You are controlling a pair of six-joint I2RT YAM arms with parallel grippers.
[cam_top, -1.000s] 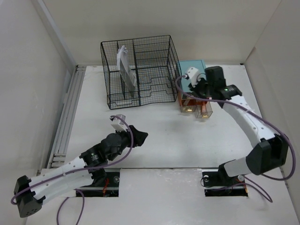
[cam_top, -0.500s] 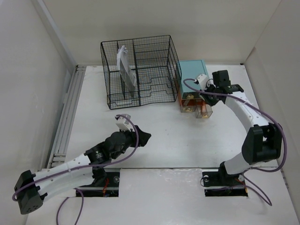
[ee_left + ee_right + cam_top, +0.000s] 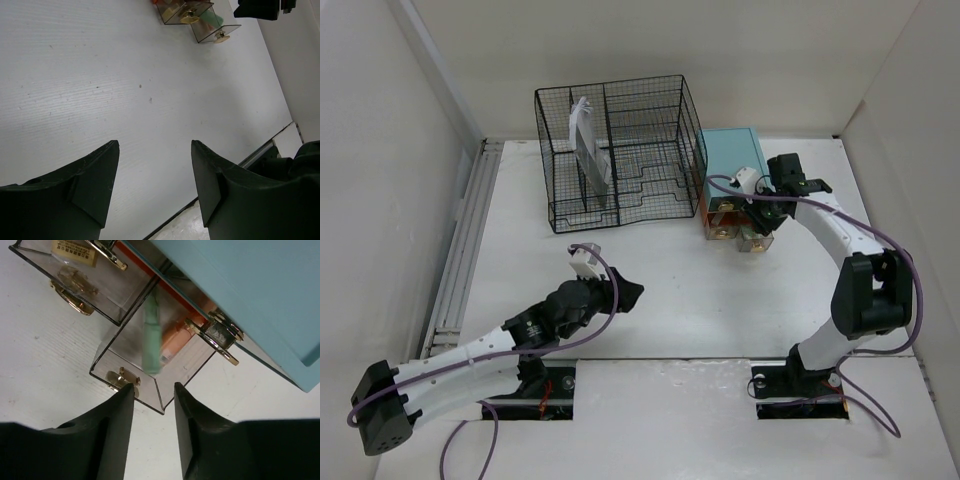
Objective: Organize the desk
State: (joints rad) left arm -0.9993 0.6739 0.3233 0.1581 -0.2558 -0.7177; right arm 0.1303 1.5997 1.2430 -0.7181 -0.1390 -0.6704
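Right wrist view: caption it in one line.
Open right gripper at the teal box's pulled-out clear drawer, a green stick inside.

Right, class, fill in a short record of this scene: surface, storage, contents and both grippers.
Surface: large white matte desk
Back left: black wire-mesh rack, white sheets standing in its left compartment
Back right: teal box, two clear drawers pulled out
Right-hand drawer: green stick, orange item beside it
Left gripper: open, over the desk
Right gripper: open, at that drawer's front
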